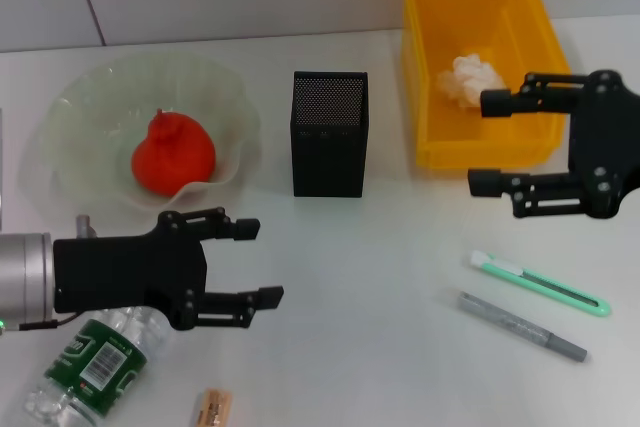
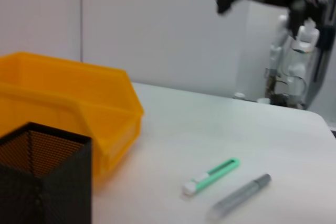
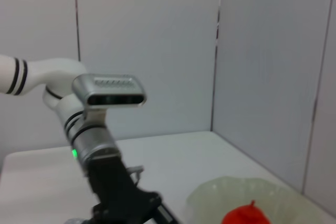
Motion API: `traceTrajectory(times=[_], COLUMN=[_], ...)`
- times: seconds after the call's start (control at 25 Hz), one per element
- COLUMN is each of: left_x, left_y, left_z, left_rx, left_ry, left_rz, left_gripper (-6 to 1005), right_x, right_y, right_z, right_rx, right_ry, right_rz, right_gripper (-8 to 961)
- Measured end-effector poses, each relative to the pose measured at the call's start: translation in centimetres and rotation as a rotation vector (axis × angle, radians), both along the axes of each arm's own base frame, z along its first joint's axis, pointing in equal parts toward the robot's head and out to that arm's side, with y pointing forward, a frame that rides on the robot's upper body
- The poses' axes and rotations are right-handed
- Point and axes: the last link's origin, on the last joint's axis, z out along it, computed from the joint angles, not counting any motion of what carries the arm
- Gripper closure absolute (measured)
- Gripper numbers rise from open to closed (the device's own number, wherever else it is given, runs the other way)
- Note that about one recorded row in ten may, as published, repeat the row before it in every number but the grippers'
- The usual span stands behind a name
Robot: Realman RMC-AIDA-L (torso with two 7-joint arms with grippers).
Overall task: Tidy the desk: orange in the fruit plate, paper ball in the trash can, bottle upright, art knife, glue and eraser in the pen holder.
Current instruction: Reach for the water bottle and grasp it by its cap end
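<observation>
Left tool (image 1: 258, 263) open and empty above the lying bottle (image 1: 85, 367), whose green label shows a barcode but no legible text; right tool (image 1: 482, 141) open, empty, beside trash can (image 1: 430, 67) holding paper ball (image 1: 470, 78).

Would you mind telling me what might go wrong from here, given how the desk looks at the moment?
1. The bottle lies on its side partly under the open left hand; being round, it may roll away when gripped.
2. The eraser sits at the table's near edge and could be nudged off.
3. The art knife and grey glue stick lie flat and close together, so the open right hand might catch both.
</observation>
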Motion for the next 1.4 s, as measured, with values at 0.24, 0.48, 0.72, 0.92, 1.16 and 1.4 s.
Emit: traceTrajectory(times=[0.24,0.48,0.72,0.92,1.16,1.4], left_x=[0.0,-0.4,-1.2,-1.8,-2.9,-3.8], left_y=[0.4,0.3,0.1,-0.2,-0.7,-0.3], left_z=[0.5,1.0,1.9,2.3,2.3,2.4], left_rx=[0.024,0.045,0.084,0.091,0.104,0.124], left_ry=[-0.009,-0.015,-0.021,-0.028,-0.03,-0.019], left_rz=[0.006,0.026,0.056,0.102,0.188,0.308], left_gripper=[185,186,186,186,187,187], right_x=[0.2,0.7,1.1,1.2,1.8,2.2], right_y=[-0.3,-1.3,-1.6,-1.3,-0.7,-0.2], right_z=[-0.9,-1.0,-0.9,-1.0,-1.2,-1.6], right_rx=[-0.105,-0.175,-0.187,-0.179,-0.145,-0.134], right_ry=[-0.035,-0.077,-0.102,-0.109,-0.097,-0.104], right_rz=[-0.013,0.002,0.0,-0.007,-0.024,-0.036], right_gripper=[193,193,193,193,193,193])
